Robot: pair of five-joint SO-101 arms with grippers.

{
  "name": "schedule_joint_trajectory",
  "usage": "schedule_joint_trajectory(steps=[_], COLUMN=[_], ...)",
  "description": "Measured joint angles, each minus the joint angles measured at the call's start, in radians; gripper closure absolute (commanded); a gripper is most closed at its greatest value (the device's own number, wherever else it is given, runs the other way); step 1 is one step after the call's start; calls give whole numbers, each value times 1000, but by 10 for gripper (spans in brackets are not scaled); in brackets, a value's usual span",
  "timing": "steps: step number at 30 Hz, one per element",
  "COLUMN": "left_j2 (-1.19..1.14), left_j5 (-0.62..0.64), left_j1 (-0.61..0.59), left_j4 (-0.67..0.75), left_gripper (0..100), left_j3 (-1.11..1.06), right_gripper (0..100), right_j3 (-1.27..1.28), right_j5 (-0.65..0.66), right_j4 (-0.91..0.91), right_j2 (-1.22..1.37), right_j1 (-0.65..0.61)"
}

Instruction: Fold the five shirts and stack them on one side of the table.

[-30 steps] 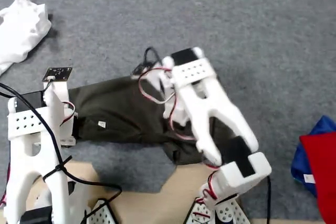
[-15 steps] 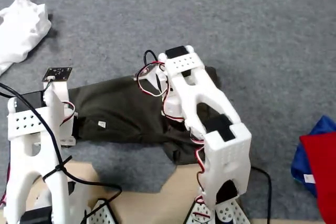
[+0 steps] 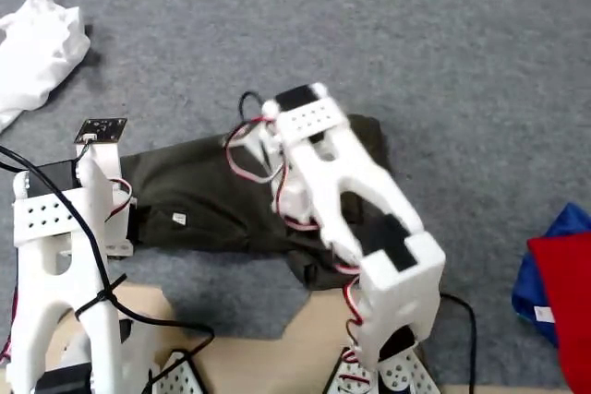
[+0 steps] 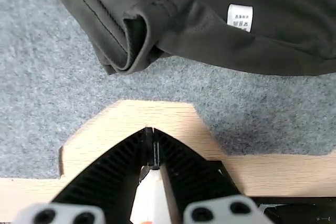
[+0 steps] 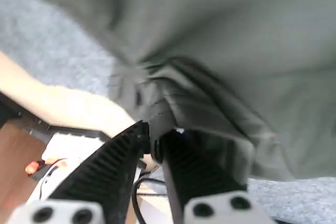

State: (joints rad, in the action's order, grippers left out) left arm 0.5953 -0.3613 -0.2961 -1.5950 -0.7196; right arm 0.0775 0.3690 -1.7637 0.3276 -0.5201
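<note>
The right claw (image 5: 153,136) has its black jaws pinched together on a bunched fold of the dark olive shirt (image 5: 236,51), which spreads from its twelve to two o'clock. Grey carpet (image 5: 37,19) and a pale wooden worktop (image 5: 58,103) edge lie toward ten o'clock.
</note>
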Motion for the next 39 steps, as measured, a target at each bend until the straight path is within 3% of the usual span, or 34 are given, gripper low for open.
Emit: schedule_joint_trajectory(steps=[13, 22, 28, 35, 39], left_j2=[0, 0, 0, 0, 0], left_j5=[0, 0, 0, -2, -31], left_j1=[0, 0, 0, 0, 0], left_j4=[6, 6, 6, 6, 6], left_gripper=[981, 981, 981, 981, 981], left_j3=[0, 0, 3, 3, 3], right_gripper=[960, 924, 629, 613, 613], right_j3=[241, 442, 477, 402, 265], right_j5=[0, -29, -69, -52, -52], right_j4=[0, 64, 81, 3, 0], right_j2=[-133, -186, -186, -279, -430], right_j1=[-127, -342, -311, -256, -140])
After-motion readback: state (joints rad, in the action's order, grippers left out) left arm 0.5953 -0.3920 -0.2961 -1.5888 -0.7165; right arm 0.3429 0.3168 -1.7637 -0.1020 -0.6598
